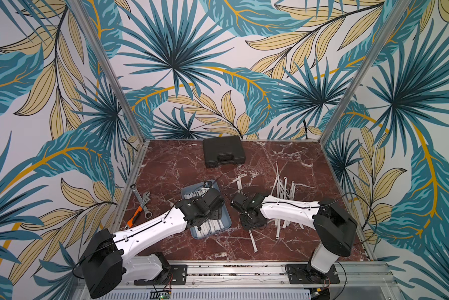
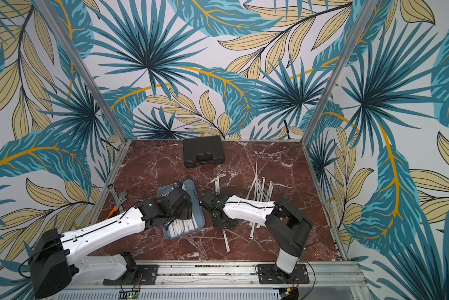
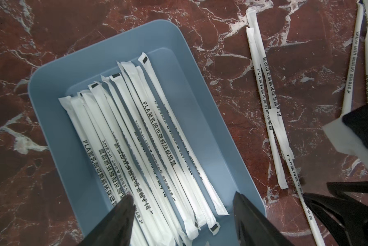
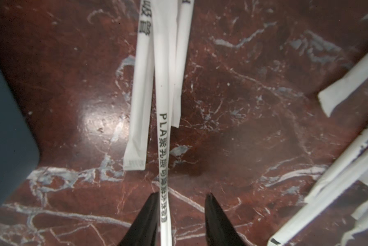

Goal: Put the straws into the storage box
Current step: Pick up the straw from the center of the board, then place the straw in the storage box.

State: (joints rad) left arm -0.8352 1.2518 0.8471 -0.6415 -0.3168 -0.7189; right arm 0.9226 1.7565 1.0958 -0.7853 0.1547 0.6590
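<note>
Red-brown marble tabletop (image 1: 171, 161) is sitting inside leaf-print walls (image 1: 218, 65), open at the front; left gripper (image 3: 182, 194), right gripper (image 4: 182, 193) both hanging jaws apart.

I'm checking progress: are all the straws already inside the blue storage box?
No: several straws lie on the marble table outside the storage box.

Marble table (image 1: 181, 166); straws (image 4: 139, 95), box (image 3: 46, 89), case (image 1: 223, 152), wrenches (image 1: 140, 199)
</note>
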